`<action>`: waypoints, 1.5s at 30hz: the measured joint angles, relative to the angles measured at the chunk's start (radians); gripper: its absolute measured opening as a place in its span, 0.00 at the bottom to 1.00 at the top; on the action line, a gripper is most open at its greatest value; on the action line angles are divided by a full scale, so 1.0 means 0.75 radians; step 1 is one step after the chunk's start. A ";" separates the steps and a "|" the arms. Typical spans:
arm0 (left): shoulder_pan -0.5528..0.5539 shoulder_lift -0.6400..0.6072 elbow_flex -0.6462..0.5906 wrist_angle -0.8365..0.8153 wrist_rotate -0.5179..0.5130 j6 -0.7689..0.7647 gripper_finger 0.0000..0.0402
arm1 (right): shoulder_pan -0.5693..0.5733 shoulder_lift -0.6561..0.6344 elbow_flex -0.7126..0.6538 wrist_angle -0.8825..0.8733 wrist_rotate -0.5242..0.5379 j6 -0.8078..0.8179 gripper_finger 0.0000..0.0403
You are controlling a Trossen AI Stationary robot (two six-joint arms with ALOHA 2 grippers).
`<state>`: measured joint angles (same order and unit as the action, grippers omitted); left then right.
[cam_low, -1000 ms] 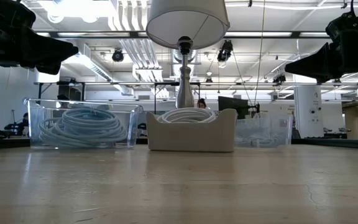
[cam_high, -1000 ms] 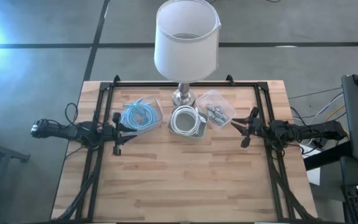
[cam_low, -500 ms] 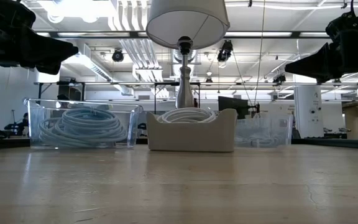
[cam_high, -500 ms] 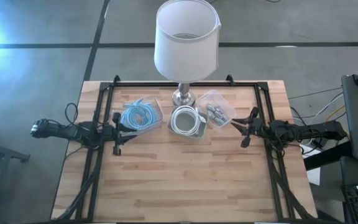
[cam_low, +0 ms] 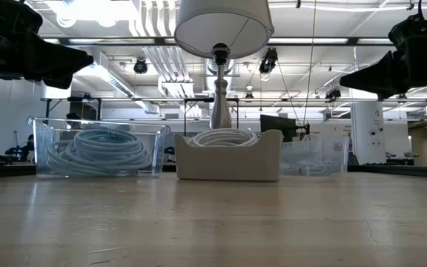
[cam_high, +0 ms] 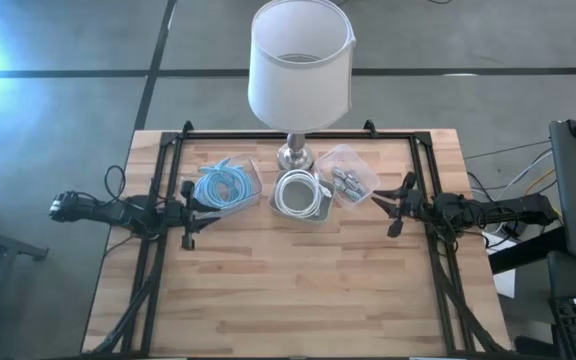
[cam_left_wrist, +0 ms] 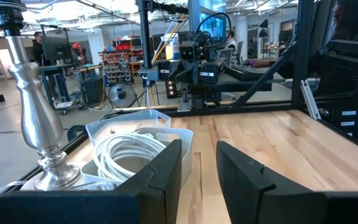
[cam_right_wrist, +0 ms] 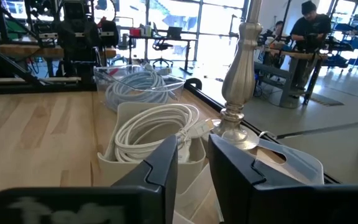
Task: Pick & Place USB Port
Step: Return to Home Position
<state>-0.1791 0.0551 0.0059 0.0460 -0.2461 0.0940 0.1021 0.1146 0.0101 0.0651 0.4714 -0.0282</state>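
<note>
In the high view, small grey USB parts (cam_high: 345, 181) lie in a clear bin (cam_high: 360, 172) right of the lamp base. A white bin holds a coiled white cable (cam_high: 298, 194), also seen in the right wrist view (cam_right_wrist: 148, 130) and the left wrist view (cam_left_wrist: 126, 152). A clear bin left of it holds a blue cable (cam_high: 223, 185). My left gripper (cam_high: 194, 212) hovers open just left of the blue-cable bin. My right gripper (cam_high: 386, 206) hovers open just right of the USB bin. Both stand above table height in the low view: left gripper (cam_low: 80, 59), right gripper (cam_low: 347, 78).
A lamp with a white shade (cam_high: 300, 62) stands on a metal base (cam_high: 295, 154) at the far middle of the table, behind the bins. A black frame (cam_high: 298, 133) runs along the table's far and side edges. Bare wood (cam_high: 288, 290) fills the near half.
</note>
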 joint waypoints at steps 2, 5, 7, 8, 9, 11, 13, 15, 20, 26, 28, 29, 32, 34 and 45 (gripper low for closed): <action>0.000 0.000 0.000 0.000 0.000 -0.001 0.26 | 0.000 0.000 0.000 0.000 0.000 0.000 0.22; -0.001 0.000 0.000 0.000 0.000 0.000 0.26 | 0.000 0.000 0.000 0.000 0.000 0.001 0.23; -0.001 0.000 0.000 0.000 0.000 -0.001 0.26 | 0.000 0.000 0.000 0.000 0.000 -0.001 0.22; -0.001 0.000 0.000 -0.001 0.000 0.000 0.26 | 0.000 0.000 0.000 0.000 0.000 0.002 0.22; -0.001 0.000 0.000 0.000 0.000 0.000 0.26 | 0.000 0.000 0.000 0.000 0.000 0.002 0.21; -0.001 0.000 0.000 0.000 0.000 -0.001 0.26 | 0.000 0.000 0.000 0.000 0.000 -0.001 0.20; -0.001 0.000 0.000 0.000 0.000 0.000 0.26 | 0.000 0.000 0.000 0.000 0.000 0.002 0.19; -0.001 0.000 0.000 0.000 0.000 0.000 0.26 | 0.000 0.000 0.000 0.000 0.000 -0.001 0.18; -0.001 0.000 0.000 0.000 0.000 0.000 0.26 | 0.000 0.000 0.000 0.000 0.000 -0.001 0.17; -0.001 0.000 0.000 0.000 0.000 0.000 0.26 | 0.000 0.000 0.000 0.000 0.000 0.001 0.19; -0.001 0.000 0.000 0.000 0.000 0.000 0.26 | 0.000 0.000 0.000 0.000 0.000 0.001 0.20; -0.001 0.000 0.000 0.000 0.000 0.000 0.26 | 0.000 0.000 0.000 0.000 0.000 -0.001 0.20; -0.001 0.000 0.000 0.000 0.000 0.000 0.26 | 0.000 0.000 0.000 0.000 0.000 0.002 0.21; -0.001 0.000 0.000 0.000 0.000 0.000 0.26 | 0.000 0.000 0.000 0.000 0.000 -0.001 0.22; 0.001 0.000 0.000 0.000 0.000 0.000 0.26 | 0.000 0.000 0.000 0.000 0.000 0.000 0.20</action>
<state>-0.1787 0.0551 0.0059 0.0459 -0.2459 0.0940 0.1022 0.1146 0.0101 0.0652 0.4713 -0.0279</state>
